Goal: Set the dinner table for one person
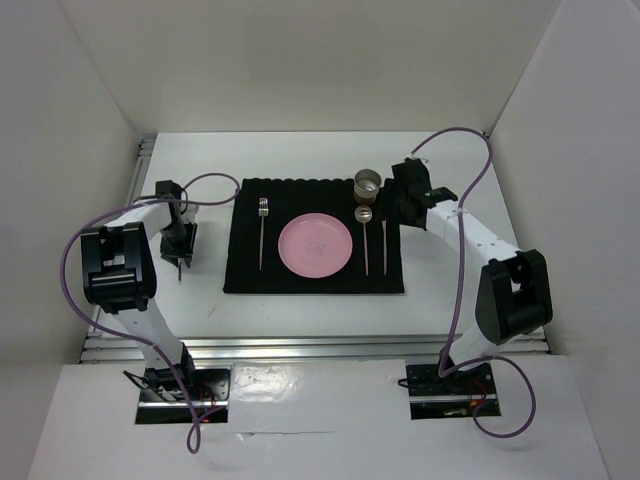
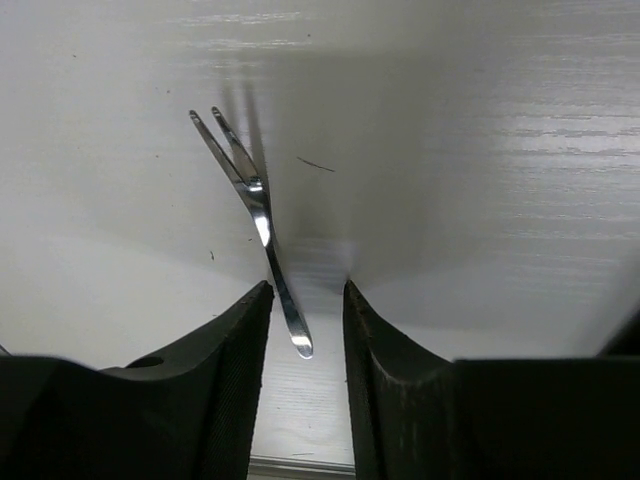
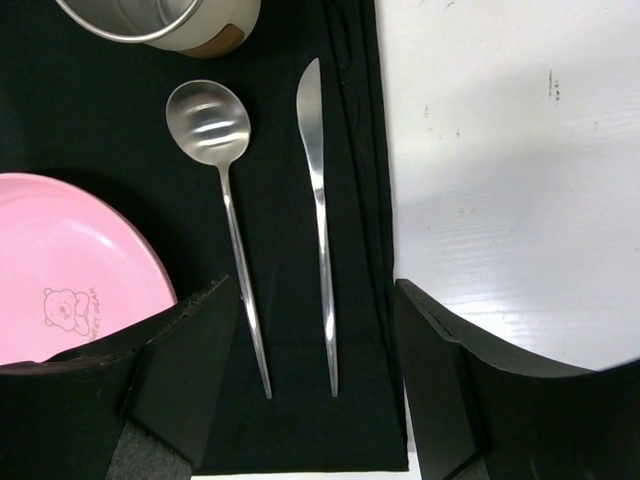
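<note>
The dinner table [image 1: 310, 160], a white top with aluminium rails, filled the middle of the overhead view. A black ribbed placemat [image 1: 240, 270] lay at its centre. On the mat, a dinner fork [image 1: 262, 232] lay along the left edge. A pink plate [image 1: 315, 245] with a small bear print sat in the middle. A spoon [image 3: 225, 190] and a knife [image 3: 318, 200] lay side by side toward the right edge, bowl and blade tip pointing to the far edge. A metal cup [image 1: 369, 183] stood at the mat's far right corner, just beyond the spoon's bowl.

The left gripper [image 2: 306, 295] hung over bare tabletop between the table's left edge and the mat. Its fingers were slightly parted and clasped nothing. A small fork [image 2: 255, 205] lay on the white surface, its handle end in the gap between the fingers and touching neither.

The right gripper [image 3: 312, 292] hovered over the mat's right edge with its fingers spread wide and nothing held. The spoon and knife handles lay below, between the fingers.
</note>
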Motion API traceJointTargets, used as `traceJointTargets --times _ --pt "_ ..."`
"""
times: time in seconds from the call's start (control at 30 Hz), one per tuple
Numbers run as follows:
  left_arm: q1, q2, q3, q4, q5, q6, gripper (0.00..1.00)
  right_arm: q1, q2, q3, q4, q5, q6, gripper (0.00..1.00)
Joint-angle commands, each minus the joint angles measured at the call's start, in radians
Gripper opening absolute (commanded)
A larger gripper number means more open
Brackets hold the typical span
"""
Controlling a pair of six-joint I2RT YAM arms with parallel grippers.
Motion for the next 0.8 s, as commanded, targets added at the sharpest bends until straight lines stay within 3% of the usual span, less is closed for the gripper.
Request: traceJointTargets --times 0.0,0.23,0.33,0.53,0.77 --pt "0.006 0.076 -0.054 0.016 -0.003 0.004 0.41 0.005 -0.005 0.061 -0.014 0.035 0.008 0.71" --pt "0.006 0.077 -0.075 0.005 -0.003 0.004 0.40 0.005 -0.025 0.050 -0.025 0.073 0.008 0.71" --pt "0.006 0.089 -0.075 0.005 -0.003 0.013 0.30 0.005 -0.036 0.041 -0.025 0.073 0.008 0.71" --pt "0.015 0.132 -0.031 0.014 0.023 0.013 0.00 0.005 -0.045 0.041 -0.043 0.093 0.008 0.71" --pt "0.015 0.109 -0.011 -0.017 0.081 0.022 0.00 0.005 -0.063 0.041 -0.052 0.124 0.008 0.71"
